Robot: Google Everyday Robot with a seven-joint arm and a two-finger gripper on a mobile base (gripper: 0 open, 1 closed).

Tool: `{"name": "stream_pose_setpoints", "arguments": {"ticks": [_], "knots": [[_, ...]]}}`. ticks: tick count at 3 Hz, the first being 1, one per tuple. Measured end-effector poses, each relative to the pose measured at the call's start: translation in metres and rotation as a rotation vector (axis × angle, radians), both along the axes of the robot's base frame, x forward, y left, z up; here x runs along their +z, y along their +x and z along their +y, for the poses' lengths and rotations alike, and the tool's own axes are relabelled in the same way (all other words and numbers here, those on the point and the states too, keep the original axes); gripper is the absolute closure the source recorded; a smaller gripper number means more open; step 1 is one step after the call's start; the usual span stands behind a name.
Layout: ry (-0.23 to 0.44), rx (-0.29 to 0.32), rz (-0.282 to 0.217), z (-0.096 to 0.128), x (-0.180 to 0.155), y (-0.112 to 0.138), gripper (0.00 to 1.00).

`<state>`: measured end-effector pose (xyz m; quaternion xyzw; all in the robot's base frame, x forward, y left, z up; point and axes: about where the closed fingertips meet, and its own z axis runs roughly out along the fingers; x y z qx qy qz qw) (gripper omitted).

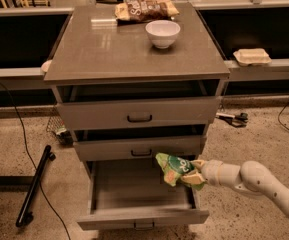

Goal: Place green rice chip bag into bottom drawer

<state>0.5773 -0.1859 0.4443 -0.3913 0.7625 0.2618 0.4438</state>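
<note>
The green rice chip bag (174, 168) is held in my gripper (193, 172), which is shut on its right end. The white arm reaches in from the lower right. The bag hangs over the right side of the open bottom drawer (139, 190), just below the front of the middle drawer. The bottom drawer is pulled out, and its flat grey floor is bare where I can see it.
The grey cabinet top (134, 49) carries a white bowl (162, 33) and a brown-and-tan snack bag (145, 9). The two upper drawers (139, 116) stand slightly open. A black bar (34, 184) and a cable lie on the floor at the left. A tan box (251, 57) sits on the right ledge.
</note>
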Motion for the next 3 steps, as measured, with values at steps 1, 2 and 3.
{"name": "stream_pose_setpoints", "arguments": {"ticks": [1, 2, 3], "knots": [[0.026, 0.008, 0.011, 0.005, -0.064, 0.022, 1.0], [0.026, 0.008, 0.011, 0.006, -0.064, 0.022, 1.0], [0.039, -0.005, 0.042, 0.009, -0.086, 0.026, 1.0]]}}
